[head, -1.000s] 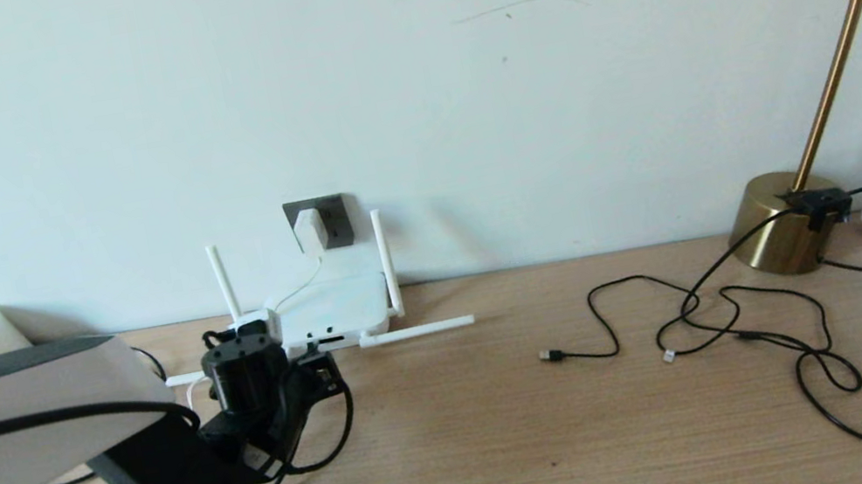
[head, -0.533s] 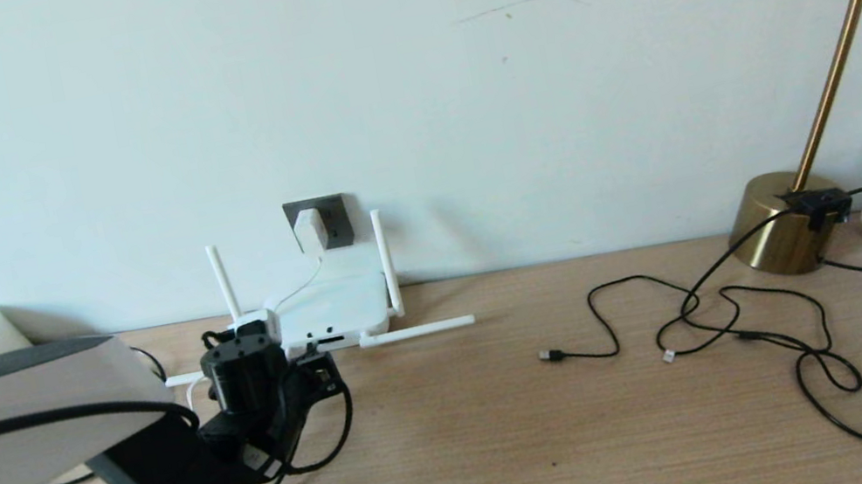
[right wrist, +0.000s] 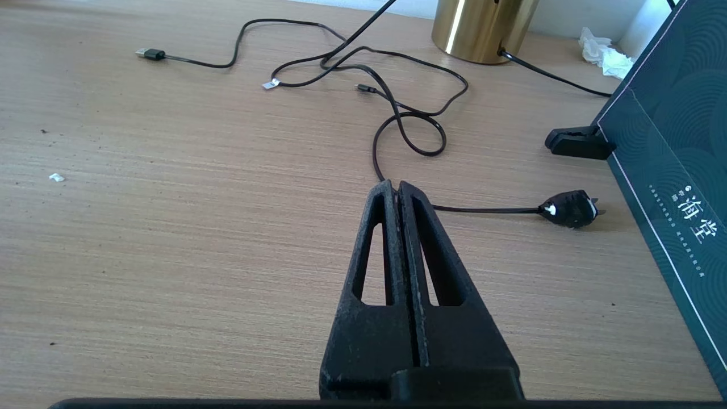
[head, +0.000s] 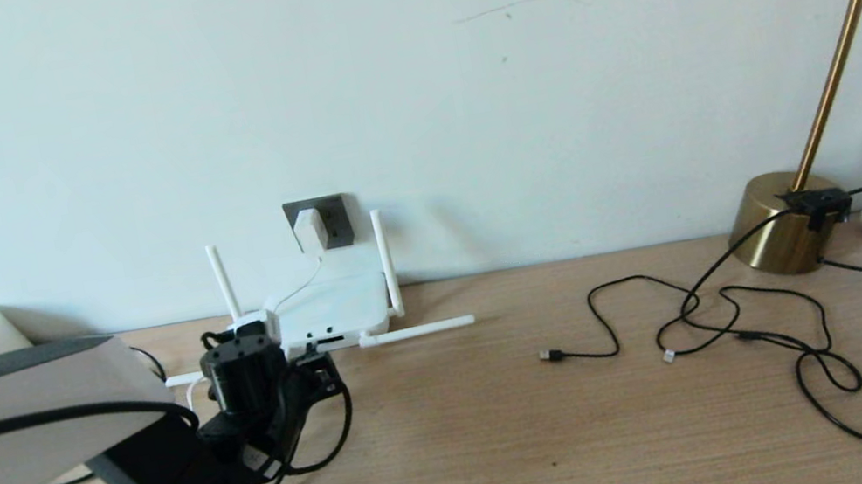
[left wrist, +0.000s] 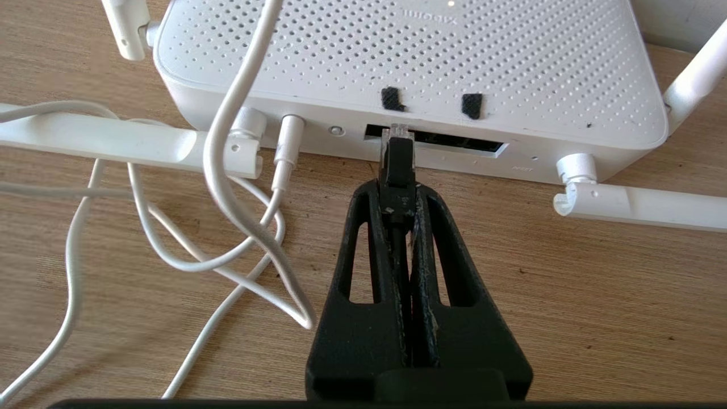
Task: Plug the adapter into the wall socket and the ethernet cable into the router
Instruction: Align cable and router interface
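Note:
The white adapter (head: 310,229) sits in the dark grey wall socket (head: 335,216), and its thin white cord drops to the router (head: 336,307). My left gripper (head: 321,375) is at the router's front edge, shut on the black plug of the ethernet cable (left wrist: 397,165). In the left wrist view the left gripper (left wrist: 397,190) holds the plug's clear tip at the mouth of the dark port slot (left wrist: 454,143) of the router (left wrist: 397,57). The ethernet cable (head: 344,430) loops back under my left wrist. My right gripper (right wrist: 396,187) is shut on nothing, low over bare table, outside the head view.
Two antennas (head: 416,331) lie flat by the router. A loose white cord (left wrist: 227,170) tangles beside the port. Thin black cords (head: 727,314) sprawl at the right by a brass lamp base (head: 782,220). A black plug (right wrist: 571,208) and a dark box (right wrist: 670,153) lie near the right gripper.
My left gripper has stayed still at the router with the plug in it. Nothing has moved.

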Controlling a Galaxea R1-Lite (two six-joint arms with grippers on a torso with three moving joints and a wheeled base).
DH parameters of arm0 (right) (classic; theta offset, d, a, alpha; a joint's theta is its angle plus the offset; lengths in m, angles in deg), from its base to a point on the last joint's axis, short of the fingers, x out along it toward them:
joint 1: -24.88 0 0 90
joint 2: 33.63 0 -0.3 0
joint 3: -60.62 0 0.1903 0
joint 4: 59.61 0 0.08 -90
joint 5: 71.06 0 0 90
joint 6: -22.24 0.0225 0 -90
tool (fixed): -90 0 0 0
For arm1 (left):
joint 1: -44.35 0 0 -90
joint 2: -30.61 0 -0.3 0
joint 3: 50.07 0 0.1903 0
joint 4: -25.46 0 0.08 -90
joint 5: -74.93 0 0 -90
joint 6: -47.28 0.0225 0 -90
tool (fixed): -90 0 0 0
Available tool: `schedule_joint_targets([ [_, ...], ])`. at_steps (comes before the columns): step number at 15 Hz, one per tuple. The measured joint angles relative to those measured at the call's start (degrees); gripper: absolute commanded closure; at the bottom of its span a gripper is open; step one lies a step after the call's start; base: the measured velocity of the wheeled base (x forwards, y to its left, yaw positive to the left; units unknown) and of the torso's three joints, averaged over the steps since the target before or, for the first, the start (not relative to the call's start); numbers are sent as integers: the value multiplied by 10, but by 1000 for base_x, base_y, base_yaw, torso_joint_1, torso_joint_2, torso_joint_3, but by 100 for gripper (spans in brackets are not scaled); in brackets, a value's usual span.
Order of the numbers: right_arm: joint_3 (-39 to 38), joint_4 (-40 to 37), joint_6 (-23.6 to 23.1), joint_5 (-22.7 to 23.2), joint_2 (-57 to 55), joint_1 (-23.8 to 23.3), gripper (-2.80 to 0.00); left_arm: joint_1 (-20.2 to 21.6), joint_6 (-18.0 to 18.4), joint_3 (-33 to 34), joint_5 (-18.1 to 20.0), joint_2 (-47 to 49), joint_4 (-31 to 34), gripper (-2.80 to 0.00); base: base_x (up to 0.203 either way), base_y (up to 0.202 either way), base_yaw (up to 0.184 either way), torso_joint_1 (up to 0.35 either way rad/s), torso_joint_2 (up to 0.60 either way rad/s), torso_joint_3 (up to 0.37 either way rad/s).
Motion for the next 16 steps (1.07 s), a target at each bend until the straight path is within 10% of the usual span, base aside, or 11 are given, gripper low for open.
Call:
schedule_joint_targets([
  [16, 0, 0, 0, 0, 0, 0, 0, 4, -1, 2, 1, 4, 0, 0, 0, 0, 0, 0, 0, 0],
])
